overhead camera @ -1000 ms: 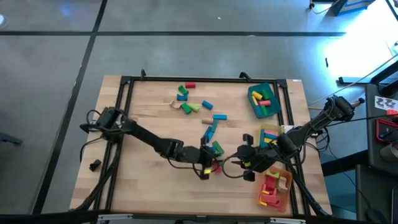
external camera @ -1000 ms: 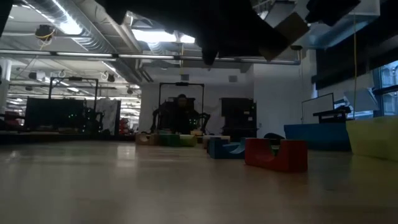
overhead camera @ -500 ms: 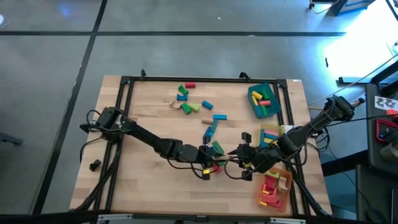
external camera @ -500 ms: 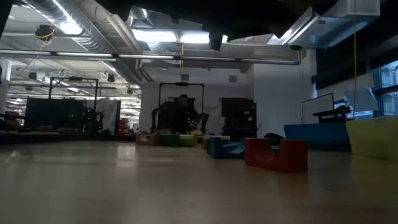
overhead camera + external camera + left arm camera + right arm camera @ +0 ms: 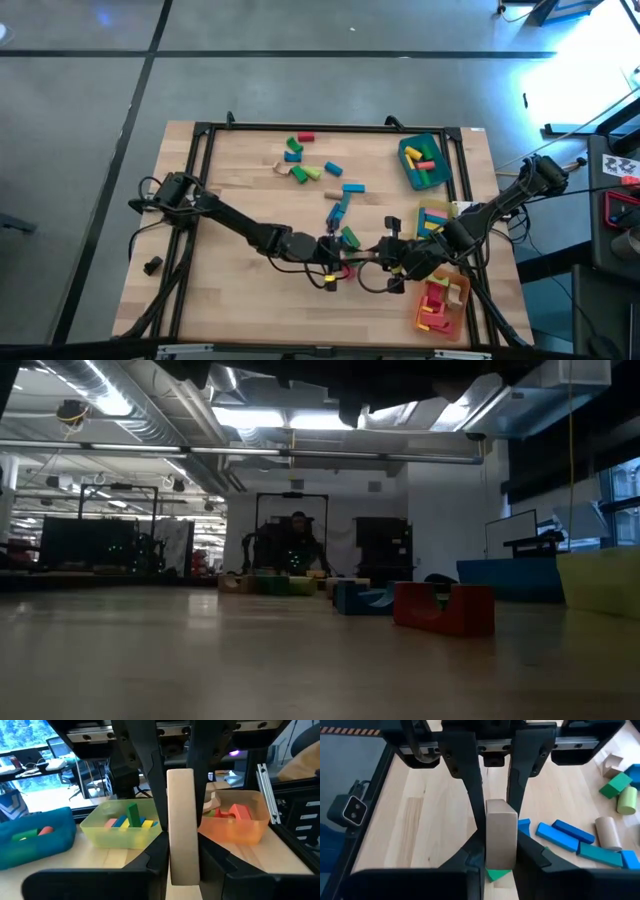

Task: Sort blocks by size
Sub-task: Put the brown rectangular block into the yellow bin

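A plain wood bar [image 5: 180,820] hangs between my two grippers above the table's near middle; it also shows in the right wrist view [image 5: 500,827]. My left gripper [image 5: 338,256] is shut on one end and my right gripper [image 5: 377,256] on the other, the two facing each other. Loose blocks lie on the table: a green one [image 5: 348,237] and blue bars [image 5: 340,207] beside the grippers, a red arch-shaped one [image 5: 443,607] near them, and green, red and blue ones [image 5: 300,152] farther back. My left gripper pinches the bar's near end [image 5: 181,867] between its two fingers, which come level from the table's left and lie along the bar. The bar is lifted clear of the table. My right gripper pinches the bar's opposite end [image 5: 500,847] between its two fingers, which come slanting down from the table's right and lie along the bar. The bar hangs above the green block [image 5: 496,874].
At the table's right stand a teal tray [image 5: 425,178], a yellow tray [image 5: 436,209] and an orange tray [image 5: 452,318], each with blocks in it. A black frame [image 5: 200,200] runs round the table. A small dark lump [image 5: 152,265] lies beyond the left rail.
My right gripper has moved only a little toward the table's left, and was already close to my left gripper. The arm that filled the top of the low view has risen to its top edge.
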You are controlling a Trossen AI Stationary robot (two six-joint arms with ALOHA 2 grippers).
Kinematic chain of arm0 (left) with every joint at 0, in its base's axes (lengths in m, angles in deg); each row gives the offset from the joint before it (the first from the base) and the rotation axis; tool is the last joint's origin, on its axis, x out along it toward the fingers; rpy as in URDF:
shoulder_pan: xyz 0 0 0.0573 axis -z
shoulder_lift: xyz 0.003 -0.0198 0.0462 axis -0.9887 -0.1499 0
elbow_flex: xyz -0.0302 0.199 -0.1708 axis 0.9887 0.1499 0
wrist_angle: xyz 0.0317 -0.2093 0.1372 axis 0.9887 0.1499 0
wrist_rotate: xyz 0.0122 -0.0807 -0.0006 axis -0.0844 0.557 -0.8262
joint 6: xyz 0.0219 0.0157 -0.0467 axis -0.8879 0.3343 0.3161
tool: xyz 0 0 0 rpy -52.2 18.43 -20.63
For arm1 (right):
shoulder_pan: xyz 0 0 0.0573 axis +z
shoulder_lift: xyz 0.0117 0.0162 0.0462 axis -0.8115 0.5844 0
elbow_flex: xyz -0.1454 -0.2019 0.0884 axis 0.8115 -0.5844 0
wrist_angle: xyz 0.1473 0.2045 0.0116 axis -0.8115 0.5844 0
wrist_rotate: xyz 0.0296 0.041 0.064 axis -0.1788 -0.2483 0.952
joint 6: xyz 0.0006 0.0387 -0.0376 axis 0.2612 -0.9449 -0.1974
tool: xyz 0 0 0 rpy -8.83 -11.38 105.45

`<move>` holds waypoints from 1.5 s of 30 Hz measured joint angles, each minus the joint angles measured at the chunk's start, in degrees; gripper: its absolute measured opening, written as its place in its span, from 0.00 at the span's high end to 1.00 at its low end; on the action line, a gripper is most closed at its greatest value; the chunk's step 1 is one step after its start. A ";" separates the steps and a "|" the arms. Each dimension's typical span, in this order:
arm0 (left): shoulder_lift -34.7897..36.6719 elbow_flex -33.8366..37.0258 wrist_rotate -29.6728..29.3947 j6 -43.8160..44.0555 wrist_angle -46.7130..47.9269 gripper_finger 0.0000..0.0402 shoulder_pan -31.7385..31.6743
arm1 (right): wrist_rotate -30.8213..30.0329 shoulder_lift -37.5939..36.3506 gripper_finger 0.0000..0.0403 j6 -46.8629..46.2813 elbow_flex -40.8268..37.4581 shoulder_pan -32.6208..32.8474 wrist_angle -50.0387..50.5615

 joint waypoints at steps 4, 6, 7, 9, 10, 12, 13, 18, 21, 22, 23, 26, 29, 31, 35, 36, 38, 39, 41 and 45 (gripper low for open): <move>0.04 0.00 -0.11 -0.38 0.17 0.84 -0.09 | -0.91 0.00 0.84 0.35 0.00 0.00 -0.46; 0.04 -0.02 -0.07 -0.95 0.25 0.81 -0.37 | -2.23 0.00 0.84 0.33 0.00 0.00 -0.44; 0.04 -0.02 -0.03 -0.88 0.30 0.79 -0.56 | -2.63 0.00 0.84 0.33 0.02 -0.09 -0.03; 0.04 -0.02 -0.03 1.28 0.44 0.73 -1.20 | -3.80 0.00 0.84 0.01 0.02 -0.11 1.34; 0.04 -0.02 0.00 2.52 0.56 0.70 -1.58 | -4.45 0.00 0.84 -0.33 0.02 -0.11 2.16; 0.04 -0.02 0.08 4.27 0.90 0.65 -2.48 | -6.03 -0.07 0.84 -1.08 0.02 -0.11 4.24; 0.04 -0.03 0.08 4.62 1.29 0.62 -2.90 | -6.72 -0.26 0.84 -1.66 0.02 -0.16 5.59; 0.39 -0.07 -0.36 5.83 5.93 0.55 -4.89 | -7.90 -2.91 0.84 -6.61 0.03 -2.16 15.59; 1.42 -0.07 0.15 5.91 10.78 0.54 -5.90 | -8.79 -4.99 0.84 -10.00 0.04 -4.22 24.19; 1.92 -0.07 0.18 5.85 12.22 0.54 -6.29 | -8.88 -5.71 0.84 -11.56 0.04 -5.01 27.74; 2.64 -0.07 0.28 5.83 14.58 0.54 -6.75 | -8.85 -6.51 0.84 -13.75 0.04 -5.83 31.51; 4.57 -0.07 0.01 6.85 21.54 0.55 -8.57 | -7.45 -8.25 0.84 -21.66 0.04 -8.00 43.96; 6.61 -0.07 -0.13 7.64 28.08 0.56 -10.80 | -4.40 -9.05 0.84 -30.05 0.04 -9.43 54.35; 8.22 -0.07 -0.08 7.52 32.35 0.56 -12.82 | -2.30 -9.04 0.84 -33.92 0.04 -9.61 58.30; 10.02 -0.11 -0.03 7.49 42.10 0.56 -18.03 | 0.11 -8.96 0.84 -37.53 -0.50 -9.46 59.58; 10.23 -0.10 -0.14 7.24 44.60 0.56 -19.44 | 0.88 -8.91 0.84 -37.91 -1.14 -9.46 59.12; 10.92 -0.09 -0.20 5.27 49.40 0.56 -22.18 | 2.20 -8.87 0.84 -38.14 -2.84 -9.46 58.52; 11.02 -0.09 -0.22 3.88 51.66 0.56 -23.47 | 2.99 -8.89 0.84 -38.24 -3.84 -9.46 58.30; 11.02 -0.11 -0.07 0.94 56.05 0.56 -25.93 | 4.72 -8.88 0.84 -38.30 -6.03 -9.46 57.37; 10.93 -0.02 0.28 -5.86 63.42 0.56 -30.73 | 6.79 -8.87 0.84 -40.17 -9.26 -9.44 57.07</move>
